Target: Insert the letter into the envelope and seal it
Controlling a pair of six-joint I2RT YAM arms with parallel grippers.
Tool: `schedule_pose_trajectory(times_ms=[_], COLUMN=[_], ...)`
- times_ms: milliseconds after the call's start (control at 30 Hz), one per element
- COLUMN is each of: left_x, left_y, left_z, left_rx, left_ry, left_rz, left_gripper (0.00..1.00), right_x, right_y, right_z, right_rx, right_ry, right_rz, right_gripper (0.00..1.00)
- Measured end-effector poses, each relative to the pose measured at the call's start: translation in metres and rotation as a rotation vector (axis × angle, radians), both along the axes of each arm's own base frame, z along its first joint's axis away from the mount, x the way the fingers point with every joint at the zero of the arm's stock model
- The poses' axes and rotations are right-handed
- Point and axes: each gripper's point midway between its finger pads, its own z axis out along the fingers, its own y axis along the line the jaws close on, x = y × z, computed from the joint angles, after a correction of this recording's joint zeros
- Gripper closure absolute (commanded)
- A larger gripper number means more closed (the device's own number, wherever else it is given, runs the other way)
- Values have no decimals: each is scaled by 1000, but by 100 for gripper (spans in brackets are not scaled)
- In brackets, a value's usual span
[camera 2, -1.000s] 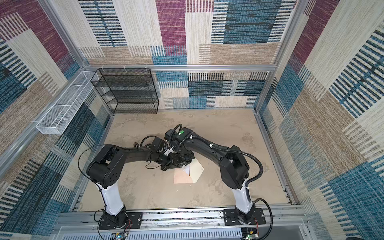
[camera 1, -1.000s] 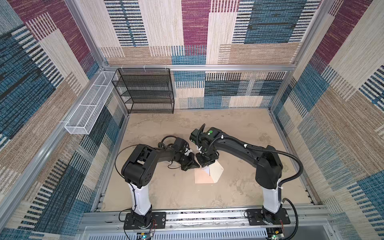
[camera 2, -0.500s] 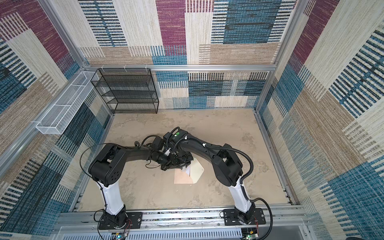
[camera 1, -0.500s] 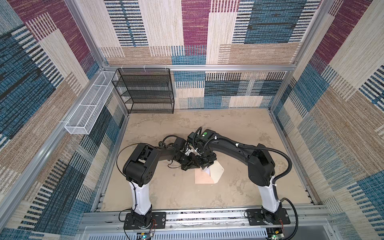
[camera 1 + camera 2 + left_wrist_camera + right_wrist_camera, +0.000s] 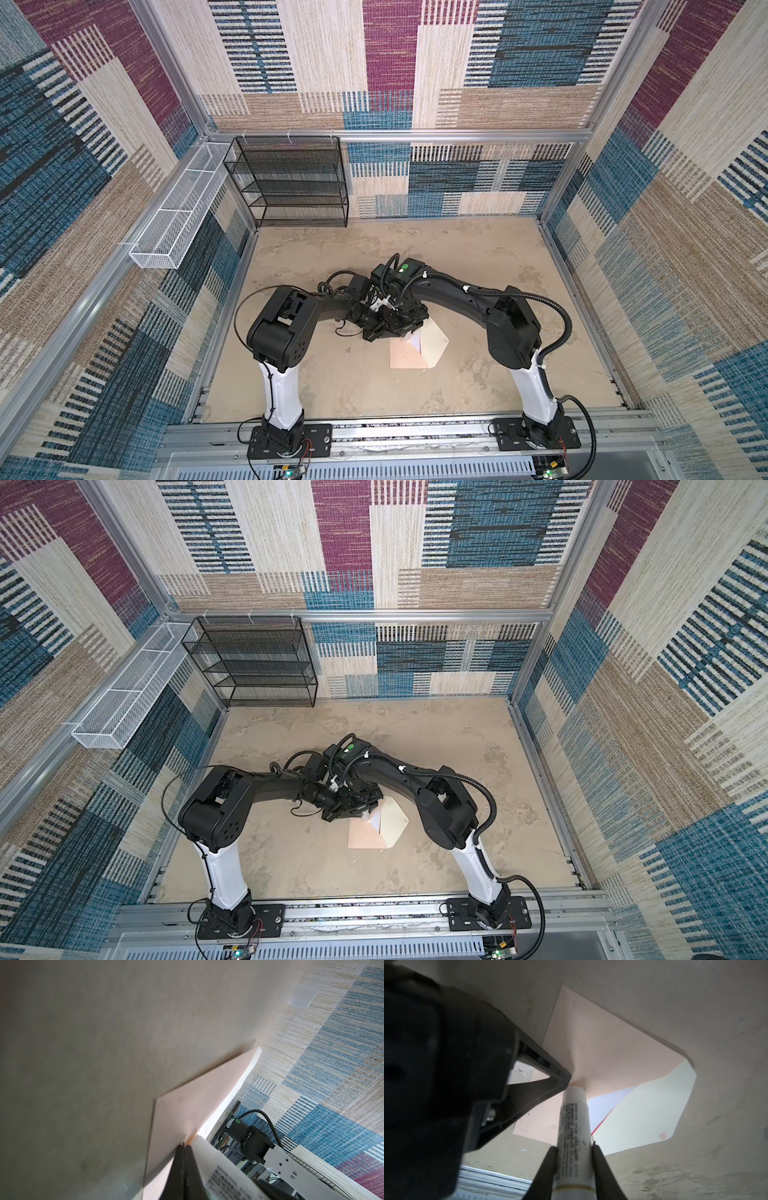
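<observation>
The peach envelope (image 5: 405, 358) lies flat on the table between both arms, its cream flap (image 5: 435, 347) open to the right, as both top views show. In the right wrist view the letter (image 5: 607, 1104) sits in the envelope's (image 5: 593, 1043) mouth, showing a white face and a red edge. My right gripper (image 5: 574, 1147) is shut on a white printed tube (image 5: 574, 1126). The tube's tip rests on the envelope's lip beside the flap (image 5: 643, 1113). My left gripper (image 5: 182, 1145) is shut and empty, its tips on the envelope (image 5: 187, 1105) next to the tube (image 5: 218, 1165).
A black mesh shelf (image 5: 291, 183) stands against the back wall at the left. A white wire basket (image 5: 174, 224) hangs on the left wall. An aluminium rail (image 5: 395, 432) carrying both arm bases runs along the table's front edge. Patterned walls close in the back, left and right sides.
The right arm has come down a little with the tube, then held still. The left arm and the envelope have stayed put.
</observation>
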Motion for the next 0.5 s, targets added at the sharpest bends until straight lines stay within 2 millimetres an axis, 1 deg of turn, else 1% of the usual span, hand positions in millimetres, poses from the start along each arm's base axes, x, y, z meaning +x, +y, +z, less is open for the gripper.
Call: schedule_pose_trajectory(times_ms=[333, 500], left_x=[1, 1], left_y=[1, 1], left_z=[0, 0], left_rx=[-1, -2], left_ry=[7, 7], left_rz=[0, -5], left_gripper=[100, 100], right_x=[-2, -2], right_y=[-2, -2], right_z=[-1, 1], right_rx=[-4, 1], right_ry=[6, 2], right_rz=[9, 9], right_gripper=[92, 94])
